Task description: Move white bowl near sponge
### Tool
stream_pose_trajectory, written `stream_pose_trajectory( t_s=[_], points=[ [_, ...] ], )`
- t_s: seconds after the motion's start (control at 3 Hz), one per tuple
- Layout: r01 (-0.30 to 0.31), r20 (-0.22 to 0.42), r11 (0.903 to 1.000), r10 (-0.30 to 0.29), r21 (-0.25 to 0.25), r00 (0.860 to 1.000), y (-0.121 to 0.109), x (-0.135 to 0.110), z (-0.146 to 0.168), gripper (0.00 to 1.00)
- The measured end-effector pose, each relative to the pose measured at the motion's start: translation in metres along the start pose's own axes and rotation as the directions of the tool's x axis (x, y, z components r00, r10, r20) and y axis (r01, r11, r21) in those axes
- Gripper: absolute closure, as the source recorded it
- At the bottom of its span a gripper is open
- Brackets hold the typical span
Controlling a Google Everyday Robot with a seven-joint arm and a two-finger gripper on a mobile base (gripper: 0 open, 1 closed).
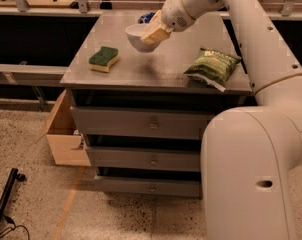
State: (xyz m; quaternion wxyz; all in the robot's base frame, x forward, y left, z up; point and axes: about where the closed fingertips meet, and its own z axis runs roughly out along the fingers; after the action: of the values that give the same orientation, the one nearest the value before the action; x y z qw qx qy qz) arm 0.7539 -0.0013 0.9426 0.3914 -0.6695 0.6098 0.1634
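Observation:
The white bowl (137, 38) hangs in the air above the grey cabinet top (156, 66), held by its right rim. My gripper (155, 34) is shut on the bowl's rim, its tan fingers (157, 33) over the edge. The bowl's shadow falls on the top just below it. The sponge (103, 58), dark green over yellow foam, lies flat near the front left of the top, to the left of and nearer the front than the bowl.
A green crinkled snack bag (212, 66) lies at the front right of the top. A blue object (147, 18) sits at the back, behind the bowl. Drawers (151, 125) face the front. An open cardboard box (66, 136) stands on the floor at the left.

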Motion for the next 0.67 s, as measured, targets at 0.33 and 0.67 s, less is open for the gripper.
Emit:
stream_pose_trajectory(
  t_s=[0.33, 0.67],
  points=[
    [0.056, 0.012, 0.9981, -0.056, -0.024, 0.998, 0.009, -0.013, 0.012, 1.0],
    [0.088, -0.002, 0.9958, -0.088, -0.024, 0.996, 0.015, -0.011, 0.032, 1.0]
  ],
)
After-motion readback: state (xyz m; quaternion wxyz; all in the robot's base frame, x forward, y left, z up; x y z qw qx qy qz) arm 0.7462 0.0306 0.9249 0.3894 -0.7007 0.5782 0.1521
